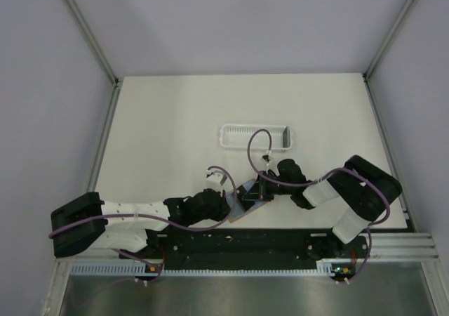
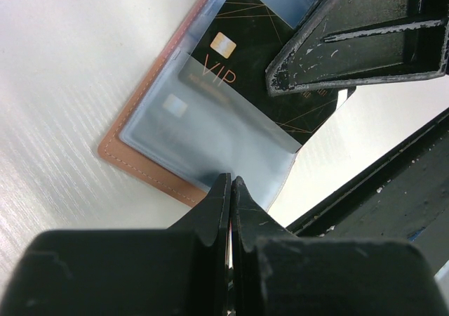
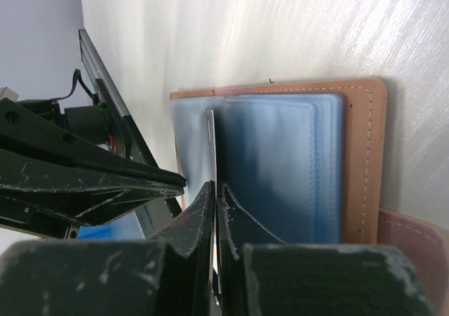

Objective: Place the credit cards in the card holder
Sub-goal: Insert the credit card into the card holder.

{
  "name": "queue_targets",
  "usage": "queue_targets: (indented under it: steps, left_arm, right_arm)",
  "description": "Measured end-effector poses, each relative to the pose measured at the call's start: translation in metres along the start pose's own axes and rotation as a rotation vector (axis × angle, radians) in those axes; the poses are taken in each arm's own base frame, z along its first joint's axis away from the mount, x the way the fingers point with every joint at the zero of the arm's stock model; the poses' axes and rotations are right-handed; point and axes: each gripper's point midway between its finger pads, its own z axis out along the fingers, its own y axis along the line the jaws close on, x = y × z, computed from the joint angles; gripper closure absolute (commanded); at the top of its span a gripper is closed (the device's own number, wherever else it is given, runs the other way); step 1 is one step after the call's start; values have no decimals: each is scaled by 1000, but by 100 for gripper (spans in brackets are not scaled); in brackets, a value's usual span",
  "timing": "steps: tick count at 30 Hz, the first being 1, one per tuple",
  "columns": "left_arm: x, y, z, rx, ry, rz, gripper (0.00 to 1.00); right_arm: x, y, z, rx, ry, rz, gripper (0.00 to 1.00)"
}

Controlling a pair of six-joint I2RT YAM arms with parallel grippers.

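The card holder lies open near the table's front edge, with a brown leather rim and pale blue plastic sleeves; it also shows in the top view and the right wrist view. A black credit card marked VIP sits partly inside a sleeve. My right gripper is shut on it, with the card edge-on. The card's reflection shows dimly in the sleeve. My left gripper is shut on the sleeve's near edge.
A white slatted tray stands behind the grippers at mid-table. The black rail with the arm bases runs along the near edge, just in front of the card holder. The two grippers are very close together over the holder.
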Motion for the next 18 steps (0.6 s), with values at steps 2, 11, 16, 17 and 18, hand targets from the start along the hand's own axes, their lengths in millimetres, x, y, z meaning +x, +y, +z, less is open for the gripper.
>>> queue_targets:
  steps: [2, 11, 16, 17, 18]
  left_arm:
    - [0, 0, 0, 0, 0, 0, 100]
    - [0, 0, 0, -2, 1, -2, 100]
    - [0, 1, 0, -3, 1, -2, 100]
    - [0, 1, 0, -3, 0, -2, 100]
    - [0, 1, -1, -3, 0, -2, 100]
  right_arm:
    - [0, 0, 0, -3, -3, 8, 100]
    - [3, 2, 4, -55, -5, 52, 100]
    - [5, 0, 5, -93, -12, 92, 100]
    - [6, 0, 6, -100, -16, 95, 100]
    - [6, 0, 6, -105, -17, 100, 100]
